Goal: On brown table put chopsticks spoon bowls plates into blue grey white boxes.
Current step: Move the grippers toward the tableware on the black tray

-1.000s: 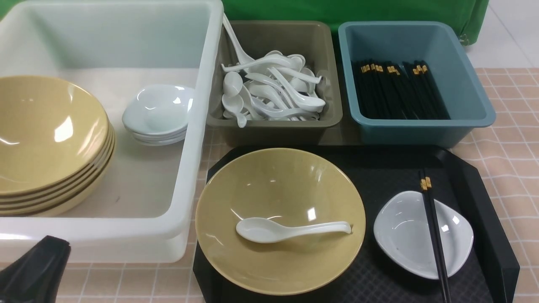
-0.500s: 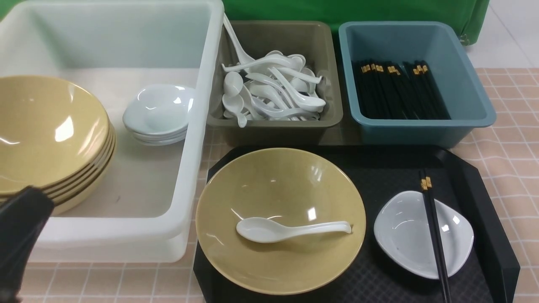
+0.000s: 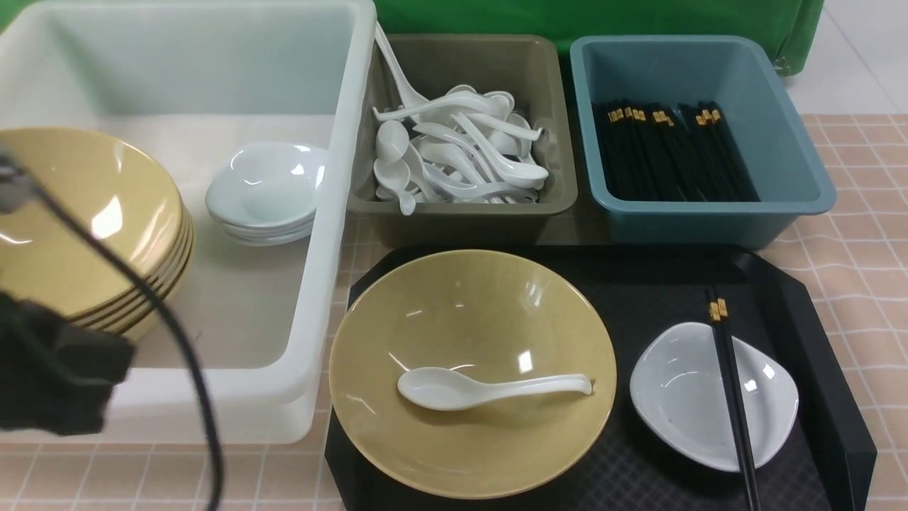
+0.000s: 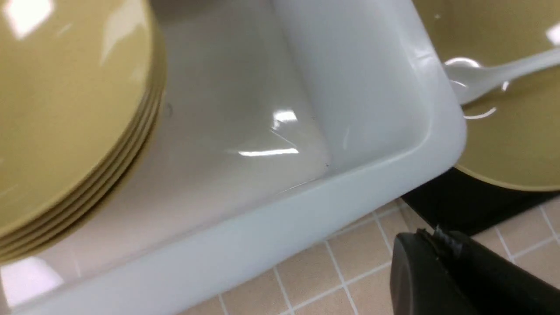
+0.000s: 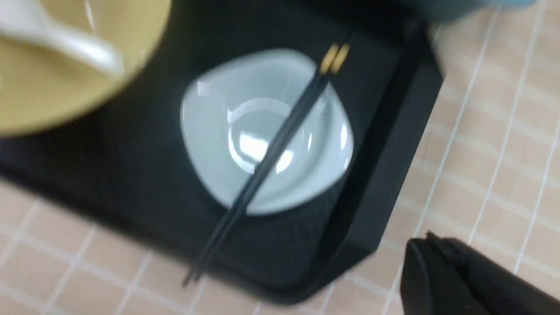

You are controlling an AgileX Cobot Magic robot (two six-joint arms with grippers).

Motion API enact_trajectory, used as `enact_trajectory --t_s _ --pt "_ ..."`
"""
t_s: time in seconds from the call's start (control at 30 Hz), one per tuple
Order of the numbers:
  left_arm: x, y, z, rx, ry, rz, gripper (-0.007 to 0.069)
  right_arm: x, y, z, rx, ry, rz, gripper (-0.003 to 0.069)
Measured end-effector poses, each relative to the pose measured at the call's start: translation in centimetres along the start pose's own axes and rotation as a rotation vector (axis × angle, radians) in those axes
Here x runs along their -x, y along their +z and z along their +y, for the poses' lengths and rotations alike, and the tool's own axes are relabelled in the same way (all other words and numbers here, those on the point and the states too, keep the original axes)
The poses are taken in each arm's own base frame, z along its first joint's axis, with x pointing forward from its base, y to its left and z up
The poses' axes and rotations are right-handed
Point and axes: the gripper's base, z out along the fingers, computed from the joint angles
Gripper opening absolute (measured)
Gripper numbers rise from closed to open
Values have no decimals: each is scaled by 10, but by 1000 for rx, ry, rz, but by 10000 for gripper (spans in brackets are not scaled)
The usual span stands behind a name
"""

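Spoon (image 3: 489, 388) lies in yellow bowl (image 3: 461, 305) on black tray (image 3: 652, 284); 2 chopsticks (image 3: 731, 397) rest across white dish (image 3: 681, 397) just beside it, on tray's right. Behind: white tub (image 3: 333, 234) w/ stacked bowls (image 3: 71, 213) & stacked dishes (image 3: 266, 184), grey bin (image 3: 461, 227) w/ spoon pile (image 3: 461, 156), blue bin (image 3: 681, 227) w/ chopstick pile (image 3: 667, 152), all on brown table (image 3: 865, 213). Left gripper (image 4: 437, 271) near tub's corner, right gripper (image 5: 455, 280) by tray's edge: only bits show, both are shut.

Staged lab bench, canteen mock-up: green backdrop (image 3: 638, 18), grid-print table (image 3: 862, 184), white tub (image 3: 340, 177), grey bin (image 3: 461, 216), blue bin (image 3: 681, 223) holding sorted tableware.
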Motion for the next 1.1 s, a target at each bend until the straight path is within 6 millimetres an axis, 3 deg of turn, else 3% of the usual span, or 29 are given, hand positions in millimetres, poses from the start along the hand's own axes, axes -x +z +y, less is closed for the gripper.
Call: enact_trajectory --t_s 0.13,0.3,0.43,0.47,0.53,0.67,0.73,0.93,1.1 --pt "31 19 -23 -97 171 75 4 25 33 1 31 -5 139 39" --pt "60 43 -53 -163 318 129 4 40 75 13 146 51 235 78" --pt "75 61 -73 -188 398 150 4 47 103 18 176 81 279 181" --pt "79 70 -81 -197 425 157 4 49 116 18 174 105 295 263" --pt "80 81 -89 -205 449 171 4 51 127 19 171 131 306 335" --pt "81 96 -94 -211 461 208 4 53 149 21 163 180 327 435" --pt "81 99 -94 -209 462 215 4 54 158 21 160 196 332 450" --pt "82 100 -92 -189 477 214 4 54 185 24 151 228 360 461" --pt "82 100 -92 -180 483 207 4 51 197 25 149 232 390 453"
